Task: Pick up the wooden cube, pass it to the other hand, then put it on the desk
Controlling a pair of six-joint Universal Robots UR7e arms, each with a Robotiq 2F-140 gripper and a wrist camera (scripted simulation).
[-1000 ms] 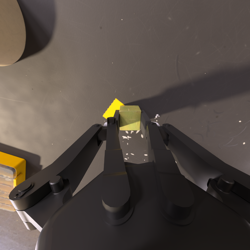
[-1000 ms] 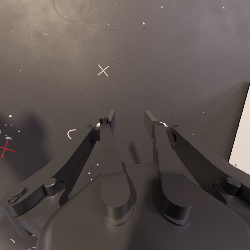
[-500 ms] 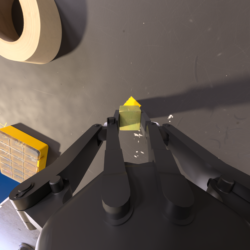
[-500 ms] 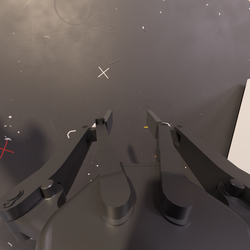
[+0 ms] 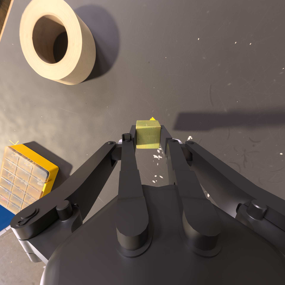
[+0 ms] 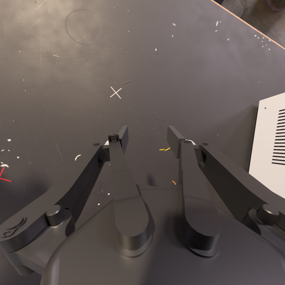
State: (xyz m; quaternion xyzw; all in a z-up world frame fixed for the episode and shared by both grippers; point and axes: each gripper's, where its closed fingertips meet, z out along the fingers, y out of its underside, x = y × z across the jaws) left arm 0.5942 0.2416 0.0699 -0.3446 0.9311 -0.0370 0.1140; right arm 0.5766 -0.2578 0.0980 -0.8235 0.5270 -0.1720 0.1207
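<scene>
while left end effector (image 5: 148, 135) clamps the wooden cube (image 5: 148, 134) above the desk (image 5: 185, 69), right end effector (image 6: 147, 138) gapes empty

Dark grey surface (image 5: 200, 69), matte, scuffed w/ fine scratches, white paint flecks and a faint ring mark (image 6: 84, 27). White chalk X (image 6: 115, 92) near mid-view on the right side; red cross mark (image 6: 3, 175) at the left edge. Surface had a thin orange-brown edge (image 6: 249, 24); beyond it, blurry grey floor (image 6: 265, 13). Light came from one side, strong: a long hard-edged shadow (image 5: 228, 121) lay across the surface in the left wrist view, w/ softer bright patches elsewhere.
</scene>
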